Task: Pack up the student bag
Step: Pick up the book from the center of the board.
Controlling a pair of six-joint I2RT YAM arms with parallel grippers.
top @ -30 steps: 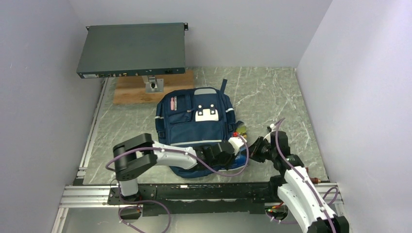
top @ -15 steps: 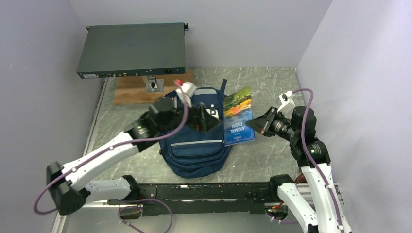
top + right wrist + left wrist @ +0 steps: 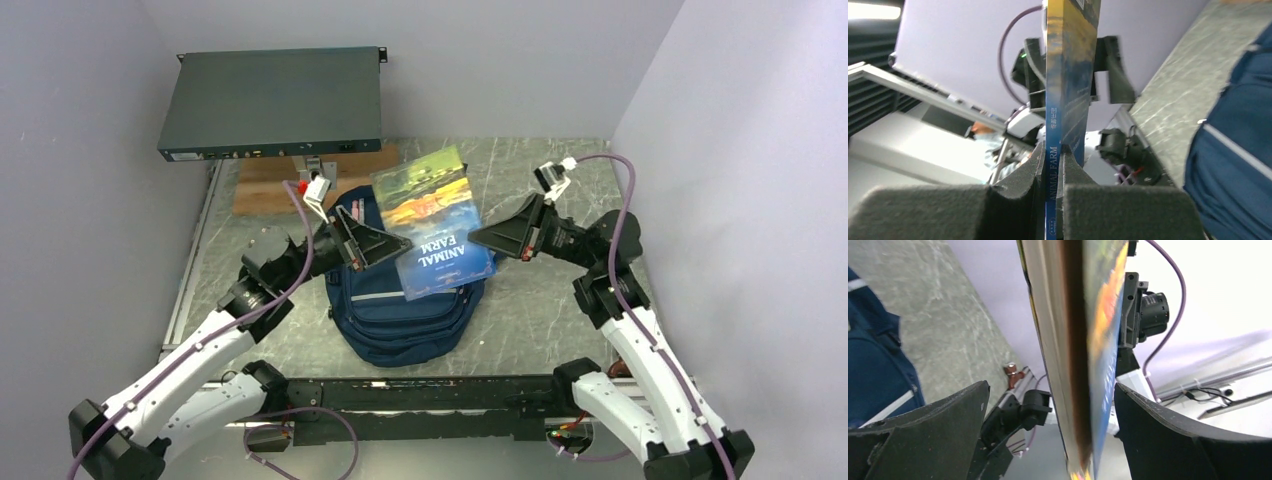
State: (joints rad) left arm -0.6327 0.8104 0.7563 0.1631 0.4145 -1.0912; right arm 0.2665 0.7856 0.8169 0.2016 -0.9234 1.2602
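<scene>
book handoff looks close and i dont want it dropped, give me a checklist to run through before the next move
1. Grip on the book: ok, the right gripper is shut on its spine edge.
2. Receiving side ready: ok, the left gripper has its jaws wide apart.
3. Book lined up for the take: ok, its free edge sits in the gap between the left fingers.
4. Position over the student bag: ok, the top view shows the book above the bag's upper half.
5. Main compartment unzipped: cannot tell, the book hides that part.
</scene>
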